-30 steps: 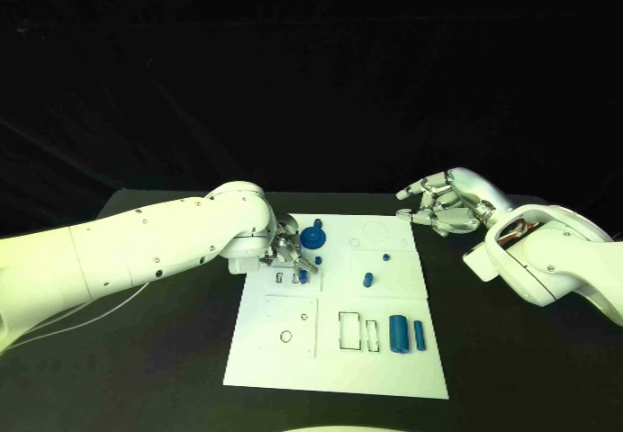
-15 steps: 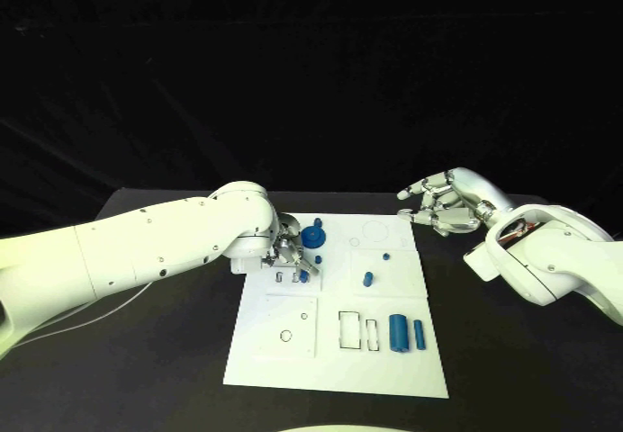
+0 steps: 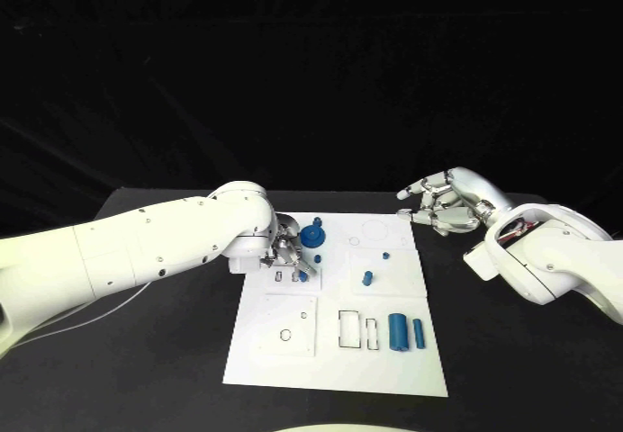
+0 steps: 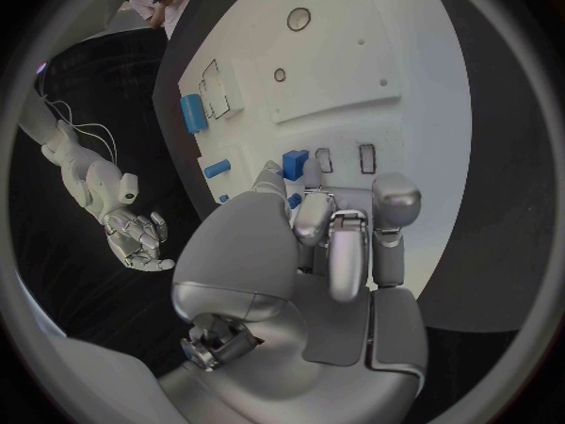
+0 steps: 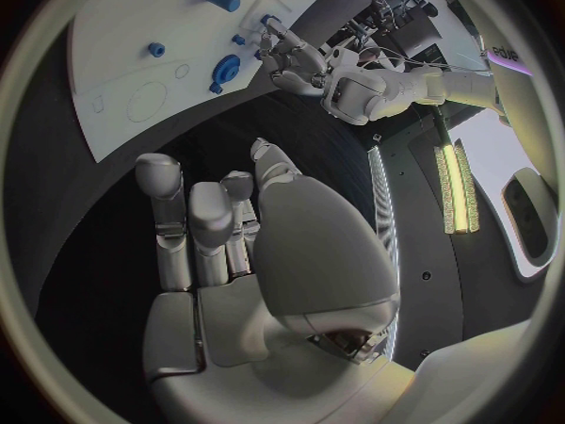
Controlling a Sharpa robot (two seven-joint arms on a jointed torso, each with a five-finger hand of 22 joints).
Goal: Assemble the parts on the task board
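Observation:
The white task board (image 3: pixel 331 360) lies in the middle of the table. My left hand (image 3: pixel 285 255) hovers over its far left part, fingers curled down. It holds nothing. A small blue piece (image 4: pixel 295 160) stands on the board beside two narrow slots, just beyond the fingertips. A round blue part (image 3: pixel 313 237) sits right of the hand. Two small blue pieces (image 3: pixel 367 277) lie mid-board, and two blue blocks (image 3: pixel 399 331) lie at the near right. My right hand (image 3: pixel 444 205) hangs off the board's far right corner, loosely bent and holding nothing.
The board carries outlined recesses at its near middle (image 3: pixel 350 329) and a circle outline at the far right (image 3: pixel 375 233). My left forearm (image 3: pixel 156 247) stretches across the table's left side. Black table surface surrounds the board (image 3: pixel 156 360).
The left hand's fingers have shifted very slightly over the slots. The right hand has stayed still.

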